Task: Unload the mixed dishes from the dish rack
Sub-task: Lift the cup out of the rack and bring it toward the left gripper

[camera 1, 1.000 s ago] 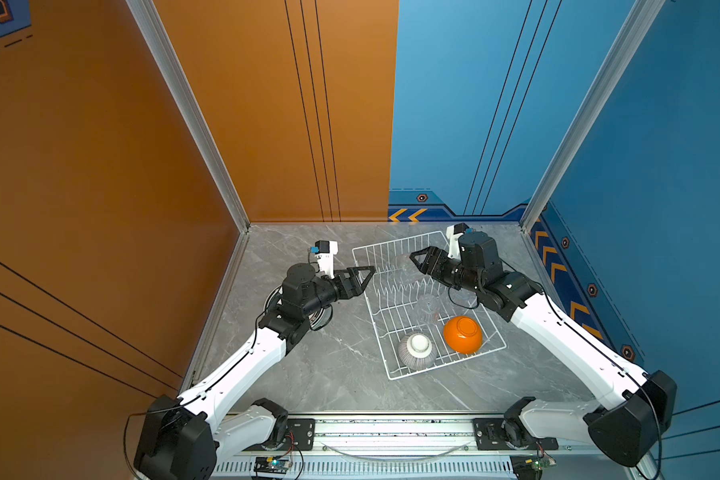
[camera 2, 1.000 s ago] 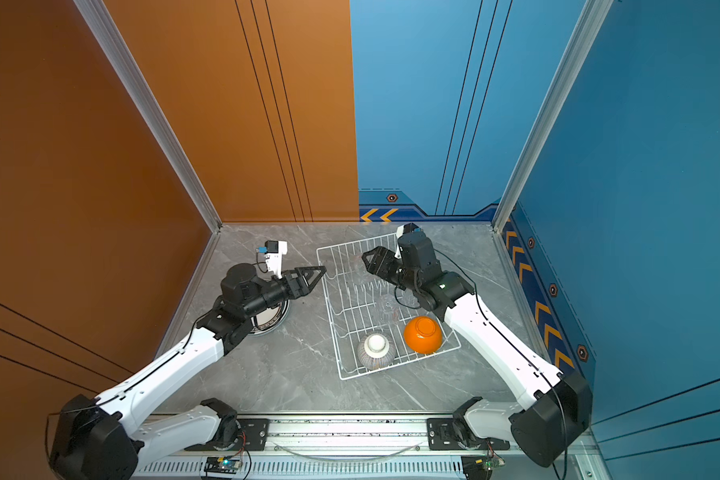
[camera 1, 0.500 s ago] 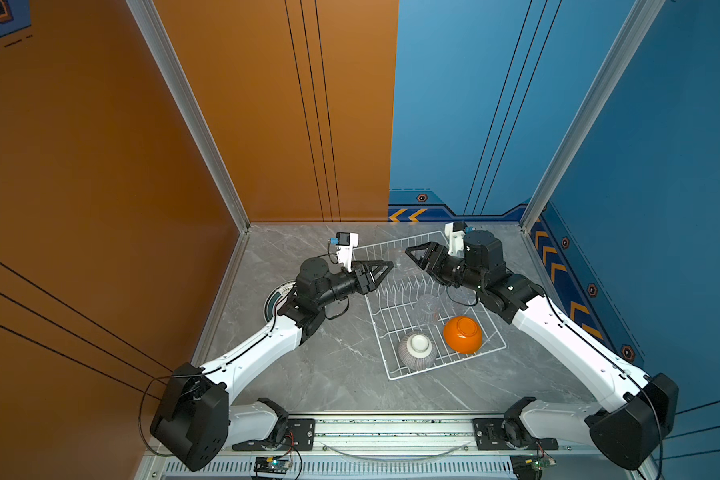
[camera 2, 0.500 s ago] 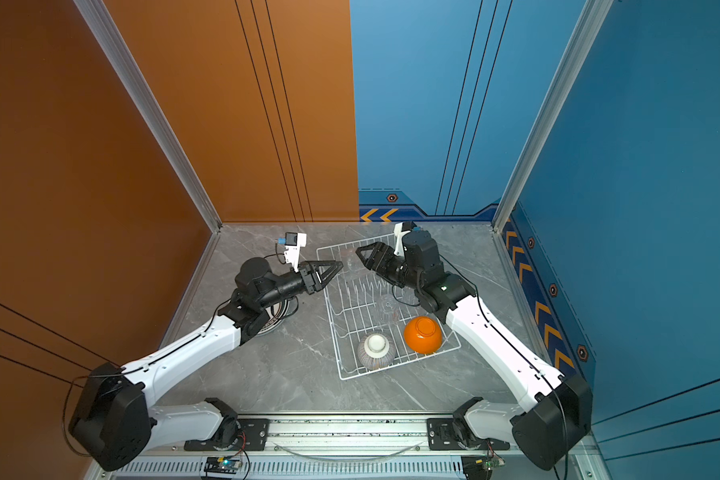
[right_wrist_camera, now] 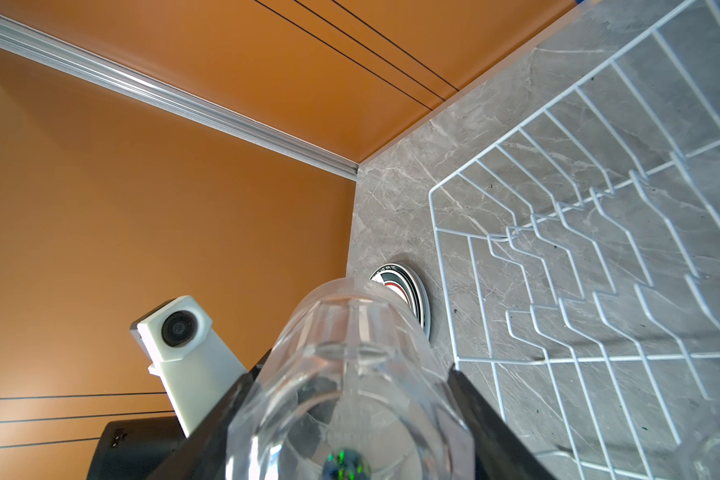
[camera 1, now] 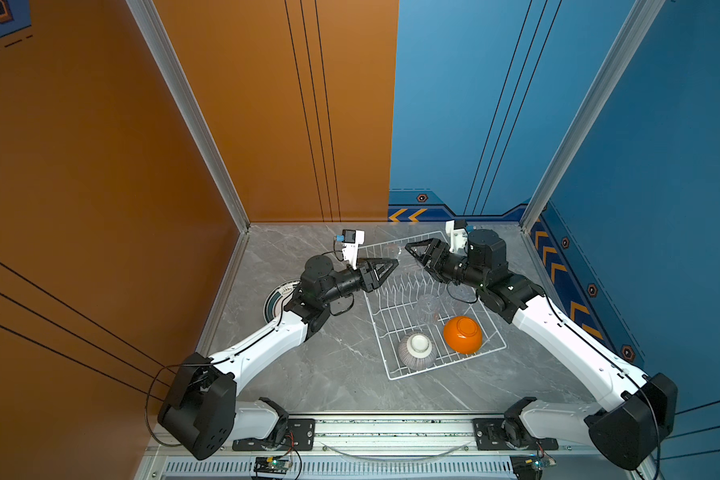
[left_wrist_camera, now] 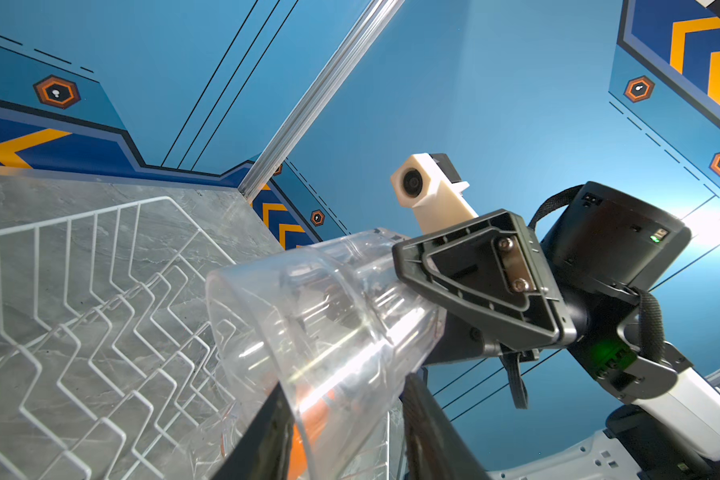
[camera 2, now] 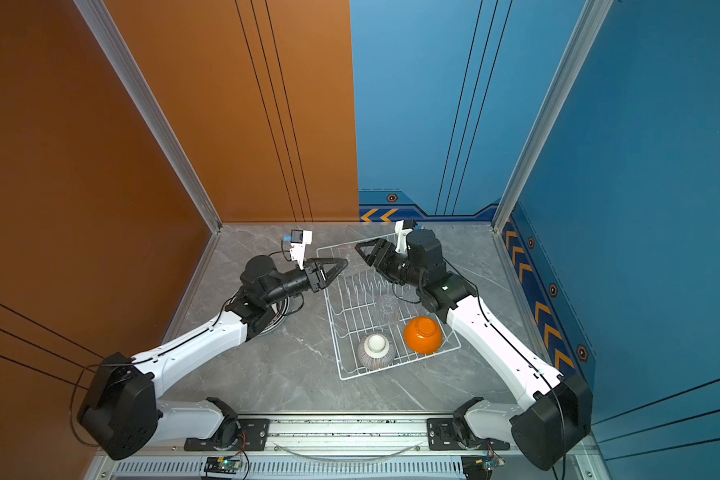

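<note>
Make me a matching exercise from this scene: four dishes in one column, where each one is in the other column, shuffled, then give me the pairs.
Things
1. orange bowl
2. grey-striped bowl with a white foot
3. dark-ringed round plate
4. clear glass tumbler

Places
A. flat on the grey table, outside the white wire dish rack
B. held off the rack between the fingers of the right gripper
C. upside down in the rack, by its right side
D. upside down at the rack's near edge, left of another bowl

Pairs: 1-C, 2-D, 3-A, 4-B
</note>
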